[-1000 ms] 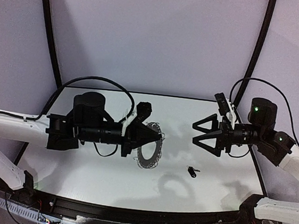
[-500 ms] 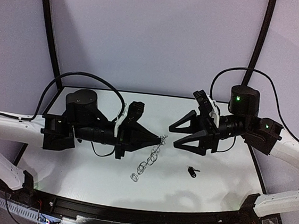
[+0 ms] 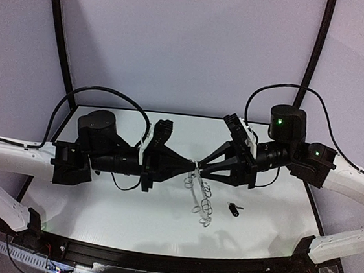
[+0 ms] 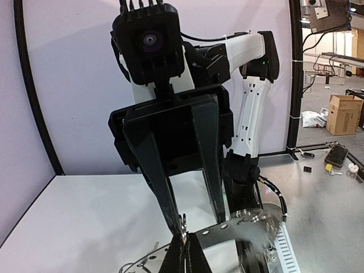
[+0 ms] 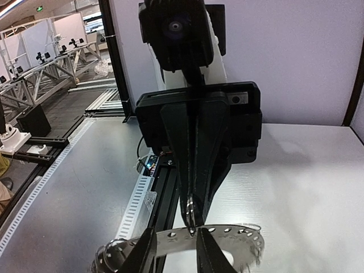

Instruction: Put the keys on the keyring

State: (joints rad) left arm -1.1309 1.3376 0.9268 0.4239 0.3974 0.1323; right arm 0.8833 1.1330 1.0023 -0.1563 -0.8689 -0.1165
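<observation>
My left gripper point(image 3: 194, 166) is shut on a small silver wire loop point(image 4: 185, 226) at the rim of the keyring point(image 3: 200, 194). The keyring hangs edge-on below the tips, above the table. In the left wrist view the grey disc point(image 4: 250, 227) curves off to the right of my shut left gripper point(image 4: 186, 255). My right gripper point(image 3: 200, 169) meets it tip to tip. Its jaws stand partly apart on either side of the same loop point(image 5: 192, 219) and the disc's rim point(image 5: 230, 236). One key with a black head point(image 3: 233, 209) lies on the table below the right gripper.
The white table point(image 3: 110, 201) runs out to a black rail point(image 3: 155, 264) along the near edge. Black posts point(image 3: 62, 39) stand at the back left and back right. Both arms reach in from the sides and meet above the middle of the table.
The right gripper has moved left to meet the left gripper's tips, and its jaws have narrowed from wide open. The keyring has swung from face-on to hanging edge-on, down and to the right.
</observation>
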